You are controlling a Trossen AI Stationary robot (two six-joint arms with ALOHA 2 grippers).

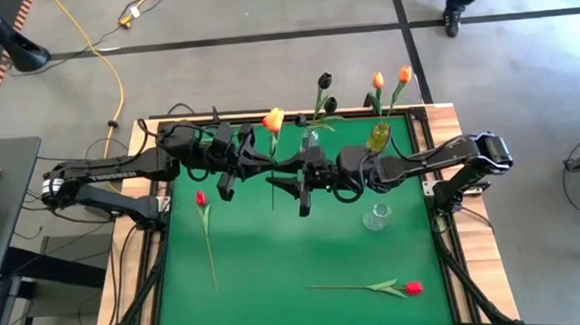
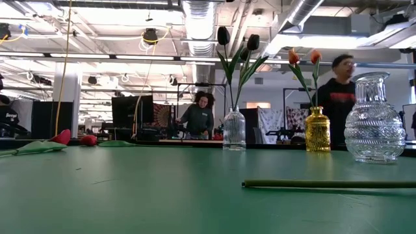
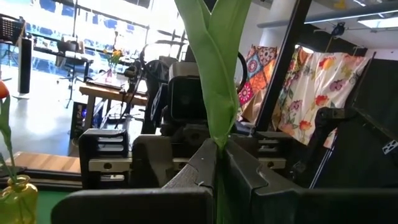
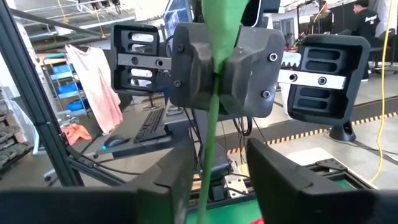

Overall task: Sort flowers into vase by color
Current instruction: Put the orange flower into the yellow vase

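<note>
An orange tulip (image 1: pixel 273 119) hangs over the middle of the green table, and my left gripper (image 1: pixel 262 164) is shut on its green stem. My right gripper (image 4: pixel 227 186) faces it from the table's right. It is open, with a finger on either side of the same stem (image 4: pixel 206 168), below the left gripper's hold. A clear vase (image 2: pixel 234 130) holds dark tulips, and a yellow vase (image 2: pixel 317 130) holds orange ones. A second clear vase (image 2: pixel 374 127) stands empty. Three red tulips (image 1: pixel 200 199) (image 1: pixel 413 288) lie flat on the table. My left gripper pinches the orange tulip's stem (image 4: pixel 215 81) between its two fingers, where a leaf wraps around it (image 3: pixel 217 146). The fingers come in level from the table's left and lie across the stem. The flower is lifted clear of the table, head above the fingers and stem hanging below.
The three vases stand in the far right part of the table (image 1: pixel 247 284). Two red tulips lie toward the left side and the other near the front right. A loose green stem (image 2: pixel 325 184) shows close in the low view. People stand in the room beyond.
</note>
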